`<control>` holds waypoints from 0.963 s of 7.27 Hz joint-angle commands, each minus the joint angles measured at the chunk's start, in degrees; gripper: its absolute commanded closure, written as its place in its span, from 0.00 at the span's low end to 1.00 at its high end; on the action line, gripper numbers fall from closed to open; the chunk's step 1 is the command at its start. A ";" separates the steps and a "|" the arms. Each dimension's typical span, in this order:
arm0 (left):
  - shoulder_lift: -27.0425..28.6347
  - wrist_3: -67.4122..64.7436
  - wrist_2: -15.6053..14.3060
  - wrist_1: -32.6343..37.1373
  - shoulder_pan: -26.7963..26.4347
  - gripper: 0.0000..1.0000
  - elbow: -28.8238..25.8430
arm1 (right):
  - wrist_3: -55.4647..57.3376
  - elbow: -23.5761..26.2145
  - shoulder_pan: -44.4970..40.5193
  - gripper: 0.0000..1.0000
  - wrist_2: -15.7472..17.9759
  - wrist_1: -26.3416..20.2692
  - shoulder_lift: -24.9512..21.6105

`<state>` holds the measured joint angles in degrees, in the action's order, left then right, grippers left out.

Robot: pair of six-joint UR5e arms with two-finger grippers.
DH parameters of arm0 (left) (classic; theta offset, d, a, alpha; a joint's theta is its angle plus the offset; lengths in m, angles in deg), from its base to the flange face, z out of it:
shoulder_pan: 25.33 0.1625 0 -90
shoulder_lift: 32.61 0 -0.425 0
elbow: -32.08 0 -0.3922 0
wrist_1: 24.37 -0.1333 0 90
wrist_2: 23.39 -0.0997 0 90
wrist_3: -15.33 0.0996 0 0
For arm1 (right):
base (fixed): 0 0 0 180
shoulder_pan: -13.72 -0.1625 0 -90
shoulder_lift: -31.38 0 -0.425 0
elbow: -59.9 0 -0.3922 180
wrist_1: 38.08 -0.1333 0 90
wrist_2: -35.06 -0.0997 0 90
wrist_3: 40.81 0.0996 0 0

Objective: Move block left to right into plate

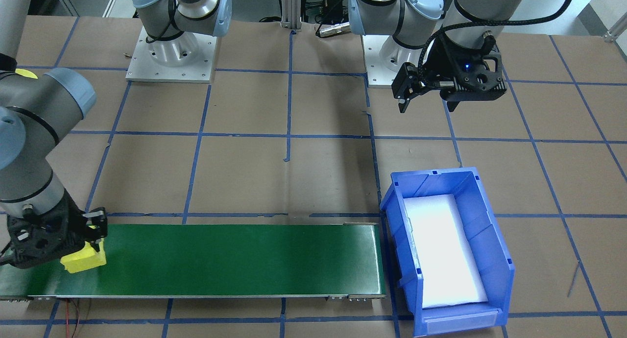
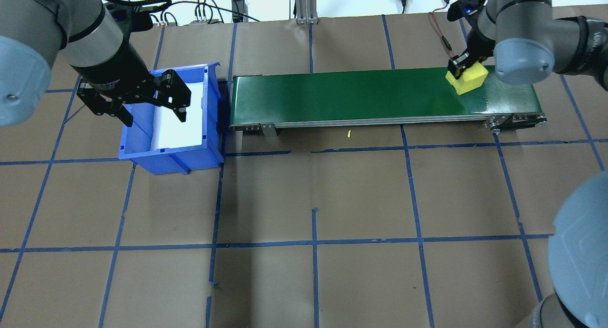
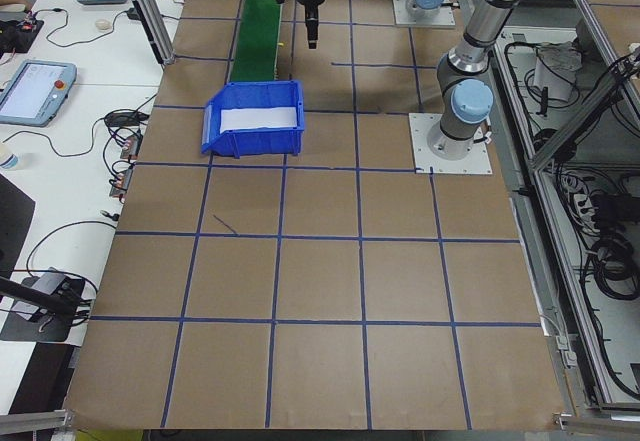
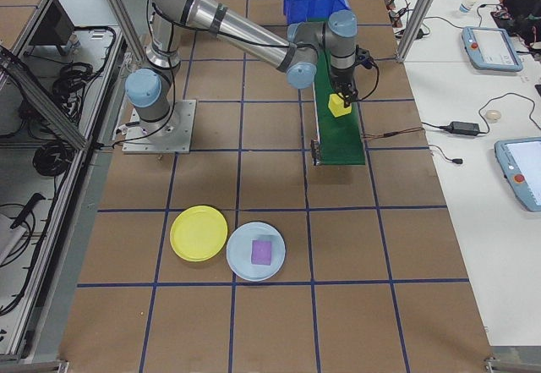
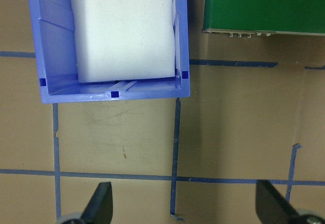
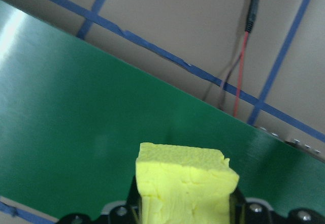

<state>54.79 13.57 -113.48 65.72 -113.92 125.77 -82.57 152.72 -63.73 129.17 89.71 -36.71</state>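
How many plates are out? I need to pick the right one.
2, both fully visible only in the right-side view: the yellow plate, empty, and a pale blue plate beside it holding a purple block.

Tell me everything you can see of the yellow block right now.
The yellow block is a chunky cuboid that looks like foam, its top face pitted like a sponge in the right wrist view. It sits between the fingers of the right gripper, which is shut on it, over the right end of the green conveyor belt. Whether its underside touches the belt cannot be told. It appears slightly turned relative to the belt's edges.
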 commanded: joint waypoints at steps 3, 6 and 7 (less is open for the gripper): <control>-0.04 0.00 0.00 0.00 0.00 0.00 0.00 | -25.69 2.63 21.13 0.69 5.21 -1.04 -5.30; -0.04 -0.09 0.00 0.00 0.00 0.00 -0.09 | -39.34 10.68 45.55 0.68 1.81 -2.88 -8.00; -0.04 0.00 0.00 0.00 0.09 0.00 -0.09 | -41.88 14.46 52.51 0.69 0.48 -2.46 -11.07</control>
<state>54.74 13.54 -113.49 65.72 -113.90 125.70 -120.81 162.48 -21.21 131.64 87.40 -44.58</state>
